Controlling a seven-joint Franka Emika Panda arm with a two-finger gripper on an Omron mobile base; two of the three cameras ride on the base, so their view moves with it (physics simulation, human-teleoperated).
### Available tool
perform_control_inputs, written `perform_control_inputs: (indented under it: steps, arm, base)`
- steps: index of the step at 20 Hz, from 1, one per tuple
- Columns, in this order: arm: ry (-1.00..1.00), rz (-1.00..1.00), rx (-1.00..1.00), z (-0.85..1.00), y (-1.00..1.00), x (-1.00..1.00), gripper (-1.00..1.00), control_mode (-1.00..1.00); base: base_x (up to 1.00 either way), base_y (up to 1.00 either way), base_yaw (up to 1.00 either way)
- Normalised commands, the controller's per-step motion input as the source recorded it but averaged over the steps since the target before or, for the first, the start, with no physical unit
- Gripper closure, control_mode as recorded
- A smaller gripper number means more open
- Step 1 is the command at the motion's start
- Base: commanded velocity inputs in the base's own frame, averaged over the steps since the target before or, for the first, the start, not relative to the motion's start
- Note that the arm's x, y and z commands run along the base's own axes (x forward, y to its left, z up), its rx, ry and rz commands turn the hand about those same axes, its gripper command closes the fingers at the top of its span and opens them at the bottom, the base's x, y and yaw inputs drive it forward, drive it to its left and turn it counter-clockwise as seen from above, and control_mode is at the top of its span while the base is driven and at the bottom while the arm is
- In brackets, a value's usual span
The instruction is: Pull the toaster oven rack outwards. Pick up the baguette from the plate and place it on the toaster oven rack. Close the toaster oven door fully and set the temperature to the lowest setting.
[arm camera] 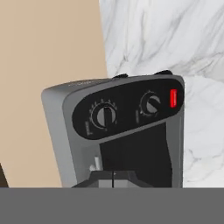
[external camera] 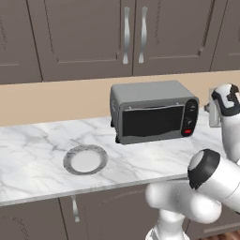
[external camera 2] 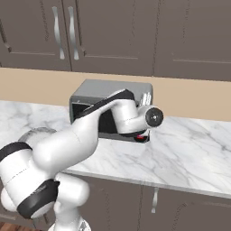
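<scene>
The grey toaster oven (external camera: 150,93) stands at the back of the marble counter, and its dark-glass toaster oven door (external camera: 152,121) is shut upright. The rack and the baguette are hidden. To the oven's front left the round grey plate (external camera: 85,159) lies with nothing on it. My gripper (external camera: 213,112) hovers just right of the oven's black panel, apart from it, fingers shut on nothing. In the hand view the shut gripper (arm camera: 113,176) faces that panel with its two knobs (arm camera: 105,116) and red button (arm camera: 173,97). My arm covers most of the oven's front in the right base view.
Brown upper cabinets (external camera: 126,33) with bar handles hang above a beige backsplash (external camera: 56,101). The marble counter (external camera: 28,154) runs left and right of the oven, its front edge above lower cabinet doors (external camera: 75,208).
</scene>
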Motion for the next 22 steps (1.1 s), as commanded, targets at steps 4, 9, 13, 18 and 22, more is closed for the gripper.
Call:
perform_control_inputs:
  steps: [4, 9, 13, 18, 22]
  arm:
    - [0.0, 0.06, 0.0, -0.08, -0.35, -0.99, 1.0, -1.0]
    - [-0.04, 0.14, -0.01, 0.13, -0.25, -0.94, 1.0, -1.0]
    - [-0.26, 0.26, -0.1, 0.02, -0.04, -0.5, 1.0, -1.0]
    - [-0.36, 0.27, -0.23, 0.0, -0.01, -0.01, 1.0, -1.0]
    - [-0.23, 0.23, -0.22, 0.0, -0.22, 0.17, 1.0, -1.0]
  base:
    - [0.0, 0.0, 0.0]
    - [0.0, 0.0, 0.0]
    - [0.0, 0.0, 0.0]
    - [0.0, 0.0, 0.0]
    - [0.0, 0.0, 0.0]
